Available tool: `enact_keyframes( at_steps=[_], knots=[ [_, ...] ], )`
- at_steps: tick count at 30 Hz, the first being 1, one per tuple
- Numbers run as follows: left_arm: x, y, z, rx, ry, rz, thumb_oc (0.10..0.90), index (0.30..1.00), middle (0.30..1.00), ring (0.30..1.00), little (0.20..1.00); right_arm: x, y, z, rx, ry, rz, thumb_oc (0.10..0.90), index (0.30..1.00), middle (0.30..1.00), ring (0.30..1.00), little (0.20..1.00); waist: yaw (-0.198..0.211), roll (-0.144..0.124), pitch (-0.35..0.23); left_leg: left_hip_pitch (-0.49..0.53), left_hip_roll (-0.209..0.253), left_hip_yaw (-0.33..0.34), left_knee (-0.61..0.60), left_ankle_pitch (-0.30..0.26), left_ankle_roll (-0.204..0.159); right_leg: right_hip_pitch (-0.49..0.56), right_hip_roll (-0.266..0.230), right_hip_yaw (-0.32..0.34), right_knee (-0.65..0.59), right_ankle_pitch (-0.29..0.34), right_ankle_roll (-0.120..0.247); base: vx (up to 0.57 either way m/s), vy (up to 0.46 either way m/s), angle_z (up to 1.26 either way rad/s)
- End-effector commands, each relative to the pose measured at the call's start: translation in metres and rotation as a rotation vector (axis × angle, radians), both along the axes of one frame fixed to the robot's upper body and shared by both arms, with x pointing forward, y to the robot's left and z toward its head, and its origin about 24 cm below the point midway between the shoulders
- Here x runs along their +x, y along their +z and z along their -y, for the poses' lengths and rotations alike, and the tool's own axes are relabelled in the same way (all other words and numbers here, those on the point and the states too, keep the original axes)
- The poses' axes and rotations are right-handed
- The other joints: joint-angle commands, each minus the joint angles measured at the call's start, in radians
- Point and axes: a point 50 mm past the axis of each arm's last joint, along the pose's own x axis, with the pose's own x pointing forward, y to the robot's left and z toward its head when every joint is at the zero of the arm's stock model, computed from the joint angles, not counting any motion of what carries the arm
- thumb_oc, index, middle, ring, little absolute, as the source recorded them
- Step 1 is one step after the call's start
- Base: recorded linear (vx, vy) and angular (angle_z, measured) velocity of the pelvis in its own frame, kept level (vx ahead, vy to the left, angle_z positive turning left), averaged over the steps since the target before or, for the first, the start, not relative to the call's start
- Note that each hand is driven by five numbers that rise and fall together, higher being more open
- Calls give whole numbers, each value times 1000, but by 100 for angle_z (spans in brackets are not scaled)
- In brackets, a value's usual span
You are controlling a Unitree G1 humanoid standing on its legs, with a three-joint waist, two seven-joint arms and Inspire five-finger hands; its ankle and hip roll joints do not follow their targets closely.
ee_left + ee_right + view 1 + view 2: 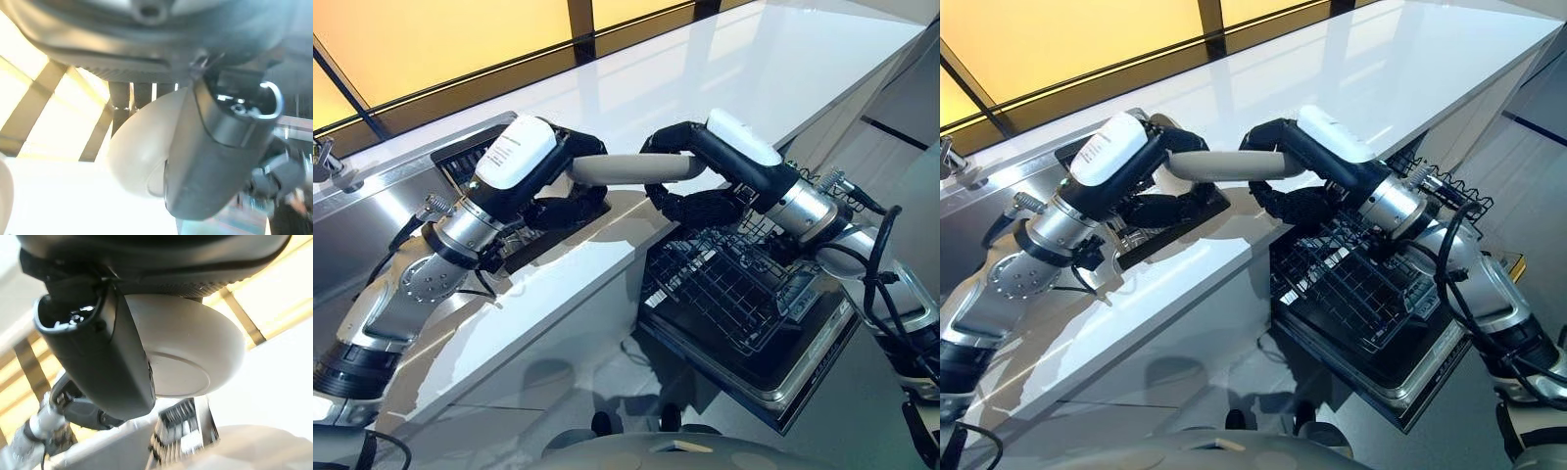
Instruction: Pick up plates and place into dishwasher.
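Note:
A beige plate (636,168) hangs edge-on between both hands, above the front edge of the white counter (705,88). My left hand (563,209) is shut on its left side, with the thumb (220,147) pressed across the plate's (142,147) underside. My right hand (700,206) is shut on its right side, its thumb (107,357) lying over the plate's (190,352) underside. The open dishwasher's wire rack (734,284) sits just below and to the right of the plate.
The dishwasher door (793,392) lies open under the rack and juts out from the counter. A dark dish tray (460,162) sits on the counter behind my left hand. A steel sink (372,196) with a tap (328,157) is at the far left.

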Motion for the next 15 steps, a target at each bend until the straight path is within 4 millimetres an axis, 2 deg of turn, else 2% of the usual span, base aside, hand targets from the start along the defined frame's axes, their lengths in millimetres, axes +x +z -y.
enact_keyframes(
  at_steps=[1,7,11,14,15],
  knots=[
    [-12,46,-18,-288,19,293,800,900,900,900,900,4,40,61,371,-339,318,100,300,300,300,200,-12,14,-87,3,-54,-17,2,-100,24,-20,52,-6,137,-146,40,1,7,7],
    [-10,47,-59,-318,292,349,800,900,900,900,900,-12,23,131,619,-741,489,100,300,300,300,200,-28,25,-84,12,-55,-9,3,-110,29,-19,55,8,139,-150,43,0,2,1],
    [-7,44,-87,-335,438,307,800,900,900,900,900,-19,2,170,709,-964,436,100,300,300,300,200,-36,32,-84,15,-54,-2,4,-113,29,-20,55,13,140,-151,44,0,0,2],
    [-7,37,-101,-350,511,262,800,900,900,900,900,-22,-20,188,745,-1063,329,100,300,300,300,200,-40,36,-82,17,-53,1,4,-114,29,-21,56,14,140,-152,45,4,-10,-2],
    [-5,32,-106,-355,541,230,800,900,900,900,900,-21,-34,192,742,-1099,256,100,300,300,300,200,-41,38,-78,16,-53,1,4,-113,29,-21,56,13,141,-152,45,9,-26,-5]
  ],
)
